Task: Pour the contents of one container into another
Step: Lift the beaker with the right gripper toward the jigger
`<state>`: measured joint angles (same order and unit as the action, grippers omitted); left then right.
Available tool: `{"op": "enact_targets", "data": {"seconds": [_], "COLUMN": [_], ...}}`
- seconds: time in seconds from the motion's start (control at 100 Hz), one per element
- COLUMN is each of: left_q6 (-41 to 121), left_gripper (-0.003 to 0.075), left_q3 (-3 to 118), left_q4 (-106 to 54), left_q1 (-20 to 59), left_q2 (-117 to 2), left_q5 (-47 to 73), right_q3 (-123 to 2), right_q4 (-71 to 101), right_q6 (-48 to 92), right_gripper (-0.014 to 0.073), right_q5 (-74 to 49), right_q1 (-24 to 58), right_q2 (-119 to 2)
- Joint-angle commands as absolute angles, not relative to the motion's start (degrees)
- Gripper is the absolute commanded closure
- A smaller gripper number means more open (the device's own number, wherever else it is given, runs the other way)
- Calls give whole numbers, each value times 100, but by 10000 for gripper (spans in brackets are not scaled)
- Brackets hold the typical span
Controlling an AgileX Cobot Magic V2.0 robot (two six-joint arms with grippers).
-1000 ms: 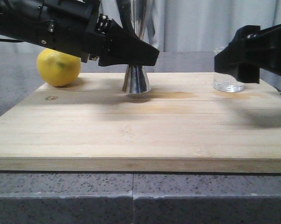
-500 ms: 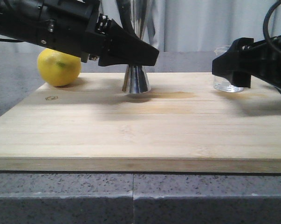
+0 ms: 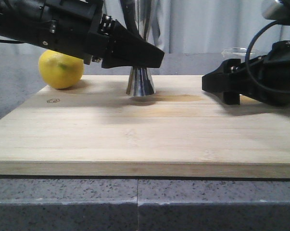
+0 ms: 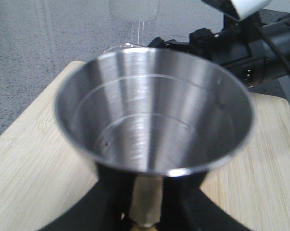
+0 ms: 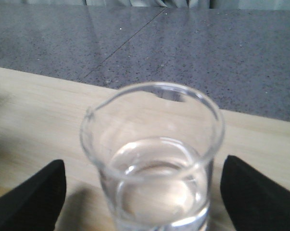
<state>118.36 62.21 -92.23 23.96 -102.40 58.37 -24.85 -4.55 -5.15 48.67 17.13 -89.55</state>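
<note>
**Jigger braced, beaker bracketed – grasp pending**

Left gripper (image 3: 152, 57) is clamped on the tall shiny steel hourglass jigger (image 3: 141, 83) at its waist; in the left wrist view the black fingers (image 4: 111, 192) hug the gold band under the wide, empty cup (image 4: 154, 115). Prob. held so the jigger stays upright w/ mouth up, ready to receive. Its base rests on the pale bamboo board (image 3: 135, 139) below the gripper.

Right gripper (image 3: 217, 86) is wide open, not gripping anything. The small clear glass beaker (image 5: 152, 159), w/ clear liquid in the bottom, sits upright on the board between its fingers (image 5: 31, 197), gaps on both sides. Low approach suits a side grasp, leaving the pouring lip free.

Yellow lemon (image 3: 60, 69) sits behind the left arm, away from the pour path.
</note>
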Motion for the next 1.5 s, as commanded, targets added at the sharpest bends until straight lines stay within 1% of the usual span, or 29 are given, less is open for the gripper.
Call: {"op": "enact_targets", "data": {"seconds": [0.0,0.09,0.18,0.35,0.6,0.77,0.84,0.99,1.1,1.32,1.49], "left_q6": [11782,11782,11782,11782,11782,11782,11782,11782,11782,11782,11782], "left_gripper": [627,627,627,627,627,627,627,627,627,627,627], "left_q3": [6388,6388,6388,6388,6388,6388,6388,6388,6388,6388,6388], "left_q4": [-9587,-9587,-9587,-9587,-9587,-9587,-9587,-9587,-9587,-9587,-9587], "left_q1": [2371,2371,2371,2371,2371,2371,2371,2371,2371,2371,2371], "left_q2": [-9941,-9941,-9941,-9941,-9941,-9941,-9941,-9941,-9941,-9941,-9941], "left_q5": [6168,6168,6168,6168,6168,6168,6168,6168,6168,6168,6168], "right_q3": [-2713,-2766,-2790,-2803,-2803,-2803,-2803,-2803,-2813,-3197,-3519], "right_q4": [-520,-520,-532,-629,-882,-882,-882,-882,-882,-1144,-1309], "right_q6": [-523,-523,-523,-550,-579,-579,-579,-579,-579,-579,-579], "right_gripper": [1,2,26,107,193,286,306,313,313,314,314], "right_q5": [5340,5329,5349,5328,5302,5302,5289,5243,5044,3947,3698], "right_q1": [1680,1680,1668,1461,1461,1461,1461,1461,1461,1461,1461], "right_q2": [-8945,-9013,-9019,-9019,-9019,-9019,-9019,-8975,-8730,-8224,-8158]}}
